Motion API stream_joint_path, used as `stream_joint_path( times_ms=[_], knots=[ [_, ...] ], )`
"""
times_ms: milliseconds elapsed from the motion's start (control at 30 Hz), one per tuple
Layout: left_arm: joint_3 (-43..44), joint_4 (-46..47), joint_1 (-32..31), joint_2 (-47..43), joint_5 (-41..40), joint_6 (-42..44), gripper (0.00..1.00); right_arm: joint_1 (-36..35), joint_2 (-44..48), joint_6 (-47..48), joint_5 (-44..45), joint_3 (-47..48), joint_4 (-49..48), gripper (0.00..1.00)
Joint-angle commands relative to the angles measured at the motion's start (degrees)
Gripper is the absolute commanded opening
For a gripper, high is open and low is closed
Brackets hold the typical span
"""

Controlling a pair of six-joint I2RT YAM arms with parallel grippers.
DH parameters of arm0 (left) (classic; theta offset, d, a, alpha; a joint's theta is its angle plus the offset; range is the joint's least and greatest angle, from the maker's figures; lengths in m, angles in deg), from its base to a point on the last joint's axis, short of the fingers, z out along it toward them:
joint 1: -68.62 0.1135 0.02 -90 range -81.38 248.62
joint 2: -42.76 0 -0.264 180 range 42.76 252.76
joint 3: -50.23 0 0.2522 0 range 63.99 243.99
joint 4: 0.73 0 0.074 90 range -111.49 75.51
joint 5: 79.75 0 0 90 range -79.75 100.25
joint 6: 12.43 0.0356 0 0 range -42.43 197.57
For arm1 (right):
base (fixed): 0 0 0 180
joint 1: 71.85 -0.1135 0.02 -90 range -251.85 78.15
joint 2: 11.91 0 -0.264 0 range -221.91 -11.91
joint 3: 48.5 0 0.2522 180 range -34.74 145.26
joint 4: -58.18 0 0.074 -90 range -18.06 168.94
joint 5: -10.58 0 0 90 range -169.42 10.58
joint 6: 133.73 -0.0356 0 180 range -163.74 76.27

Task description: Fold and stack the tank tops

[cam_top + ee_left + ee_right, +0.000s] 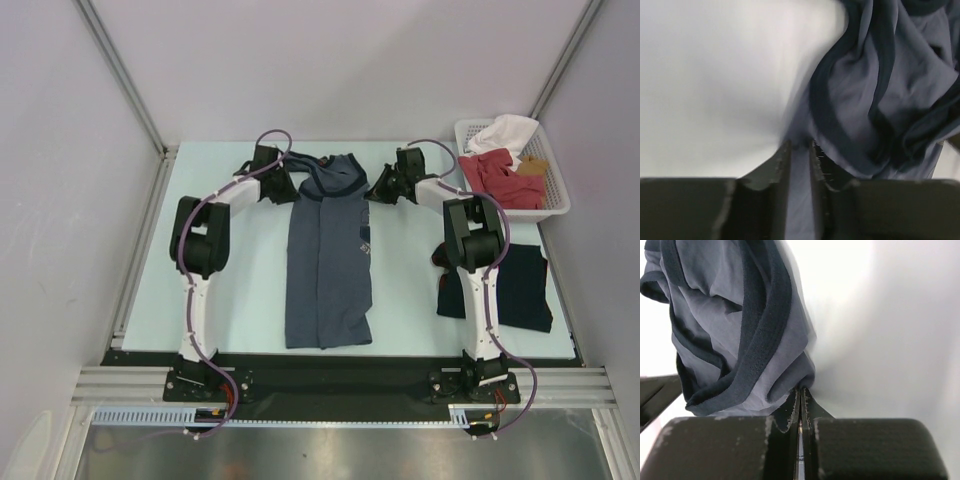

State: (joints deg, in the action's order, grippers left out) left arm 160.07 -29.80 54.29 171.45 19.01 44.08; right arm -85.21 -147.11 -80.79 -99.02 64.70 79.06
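The slate-blue tank top (pixel 328 270) is laid lengthwise down the middle of the desk (pixel 240 300), its neck end towards the far edge and its hem towards the arm bases; it appears already doubled into a long narrow strip. The cloth is judged thin, light and limp; no shape is kept by it, so it is expected to sag and bunch wherever it is not supported, and a single layer may slip out of a shallow pinch. The darker bound edging (pixel 757 335) at the neck and armholes is thicker and is judged the surest place to be taken hold of; the two far corners should be held level so that the fold falls square.

The left arm (pixel 200 250) is reached forward and bent inward to the far left corner of the garment; the left jaws are seen nearly together in the wrist view, with a strip of cloth between them, and are still closing on it. The right arm (pixel 478 250) is folded in the mirror pose at the far right corner; the right jaws are pressed closed with the cloth's edge pinched at their tips.

The navy tank top (pixel 520 290) is lying on the desk at the right, partly hidden by the right arm.
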Motion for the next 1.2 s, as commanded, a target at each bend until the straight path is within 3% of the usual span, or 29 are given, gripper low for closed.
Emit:
stream_joint_path(
  times_ms=[0, 133, 167, 200, 533, 567, 600, 667, 700, 800, 933, 967, 1100, 1167],
  knots=[
    [7.3, -3.7, -1.1, 5.4, 1.3, -0.1, 0.23, 0.2, -2.2, 0.8, 0.6, 2.2, 2.0, 0.02],
    [10.8, -3.6, -2.2, 8.1, 0.1, -0.5, 0.17, 0.3, -2.4, 0.4, 0.8, 3.2, 1.5, 0.02],
    [11.4, -4.0, -2.3, 8.4, -0.3, -0.6, 0.12, 0.4, -2.4, 0.4, 1.0, 3.7, 2.0, 0.02],
    [13.3, -4.7, -2.3, 9.5, -0.8, -0.5, 0.00, 0.4, -2.8, 0.7, 1.3, 5.0, 2.2, 0.02],
    [26.6, -9.7, 0.6, 15.5, -5.9, 0.4, 0.00, 3.1, -9.4, -0.6, 1.4, 16.3, 4.2, 0.04],
    [27.2, -9.1, 0.9, 15.7, -5.7, 0.6, 0.00, 3.3, -10.1, -0.6, 1.1, 17.7, 5.2, 0.12],
    [27.9, -9.0, 1.1, 15.9, -4.6, 0.8, 0.07, 3.3, -11.3, -0.5, 0.7, 19.4, 5.9, 0.24],
    [28.6, -9.5, 1.5, 14.3, -3.7, 1.9, 0.35, 3.4, -10.9, -0.3, -0.7, 20.0, 5.7, 0.49],
    [27.7, -9.6, 1.5, 12.9, -5.5, 1.9, 0.54, 3.3, -10.1, -0.2, -0.7, 19.0, 5.0, 0.54],
    [15.1, -3.3, 1.4, 2.2, -6.5, 2.4, 0.76, 2.9, -4.3, 0.7, -0.9, 11.7, 1.3, 0.65],
    [-5.6, 1.0, 0.8, -12.7, -7.2, 2.3, 0.85, 1.4, 9.3, 1.3, 1.1, -1.8, -0.8, 0.67],
    [-9.2, 1.9, 0.4, -18.6, -7.0, 2.1, 0.85, 0.5, 12.6, 1.5, 1.7, -9.8, -2.8, 0.69],
    [-31.7, 4.2, -4.1, -34.2, -8.6, 1.5, 0.99, -2.4, 26.4, 1.6, 4.3, -28.9, -6.7, 0.73],
    [-39.3, 5.1, -5.4, -43.1, -10.2, 0.4, 1.00, -3.9, 34.9, 2.1, 5.4, -36.1, -6.6, 0.74]
  ],
)
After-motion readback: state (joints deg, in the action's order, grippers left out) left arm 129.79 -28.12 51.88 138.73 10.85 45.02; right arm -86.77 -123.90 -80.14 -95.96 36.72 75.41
